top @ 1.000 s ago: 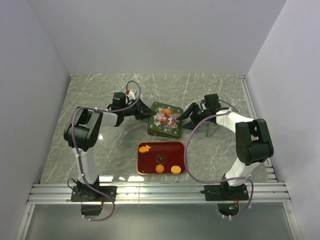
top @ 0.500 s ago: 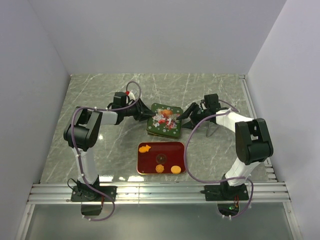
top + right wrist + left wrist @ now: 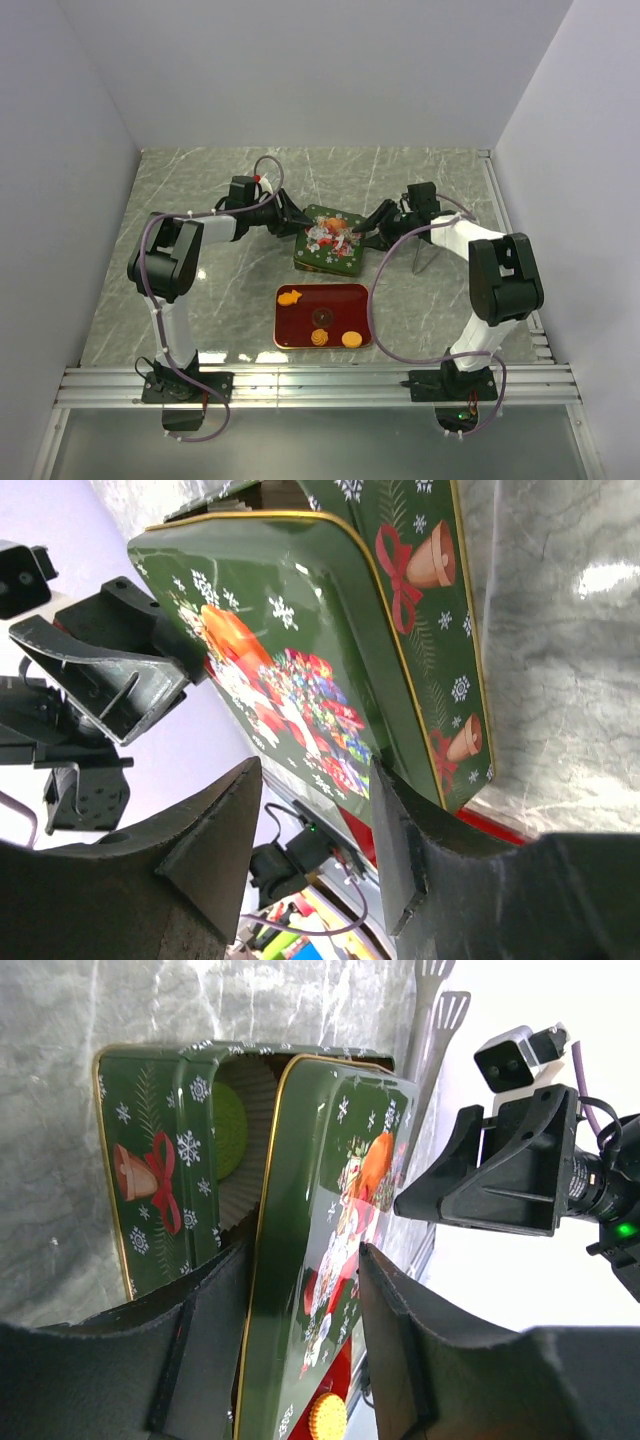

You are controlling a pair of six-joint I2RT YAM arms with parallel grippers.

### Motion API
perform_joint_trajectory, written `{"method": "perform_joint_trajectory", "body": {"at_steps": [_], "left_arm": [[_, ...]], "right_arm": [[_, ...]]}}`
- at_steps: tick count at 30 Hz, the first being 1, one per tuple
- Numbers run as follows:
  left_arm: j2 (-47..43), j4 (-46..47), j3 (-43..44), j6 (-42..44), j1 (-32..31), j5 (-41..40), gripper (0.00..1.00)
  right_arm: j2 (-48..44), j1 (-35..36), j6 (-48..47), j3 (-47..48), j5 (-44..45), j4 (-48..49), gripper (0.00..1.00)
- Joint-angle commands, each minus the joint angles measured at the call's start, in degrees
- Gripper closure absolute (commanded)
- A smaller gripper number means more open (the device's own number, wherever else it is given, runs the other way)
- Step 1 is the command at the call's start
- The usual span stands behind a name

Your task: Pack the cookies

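The left fingers (image 3: 400,1340) are spread, released, astride the tilted lid (image 3: 340,1220) of the tin (image 3: 150,1160). The right fingers (image 3: 215,840) flank its opposite edge; I cannot tell whether they grip. One green cookie (image 3: 228,1132) lies inside the tin, and three cookies (image 3: 318,338) lie on the tray (image 3: 300,312), lower centre of the overhead view.

You are looking down from above and behind the near edge over the whole table (image 3: 200,200), while your two wrist cameras are peering in close from left and right at the same green tin lid (image 3: 331,237), facing each other.
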Motion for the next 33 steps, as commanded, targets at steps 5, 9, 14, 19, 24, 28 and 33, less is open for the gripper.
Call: {"method": "perform_joint_trajectory", "body": {"at_steps": [5, 9, 14, 19, 24, 28, 33], "left_arm": [[0.61, -8.98, 2.41, 5.43, 0.58, -7.06, 0.46], [0.35, -9.68, 3.29, 5.69, 0.58, -7.32, 0.46], [-0.36, -14.94, 6.53, 8.06, 0.58, -10.74, 0.45], [-1.76, -20.75, 9.26, 10.87, 0.67, -16.19, 0.45], [-2.99, -23.13, 11.11, 12.19, 0.76, -19.88, 0.44], [-4.14, -24.54, 12.08, 12.55, 1.11, -24.79, 0.44], [-4.67, -24.28, 12.08, 11.93, 2.08, -25.87, 0.44]], "right_arm": [[2.24, 0.57, 1.83, 3.37, -0.37, 2.76, 0.46], [3.30, 0.66, 2.27, 4.60, -0.54, 3.02, 0.47], [4.18, 0.75, 2.71, 6.09, -0.54, 3.11, 0.47], [4.71, 0.92, 3.15, 6.27, -0.72, 3.81, 0.47], [5.32, 1.01, 3.67, 6.35, -0.98, 4.34, 0.47], [5.85, 1.01, 3.58, 7.06, -1.07, 4.08, 0.47], [6.99, 1.27, 3.76, 8.02, -1.16, 4.16, 0.48]]}}
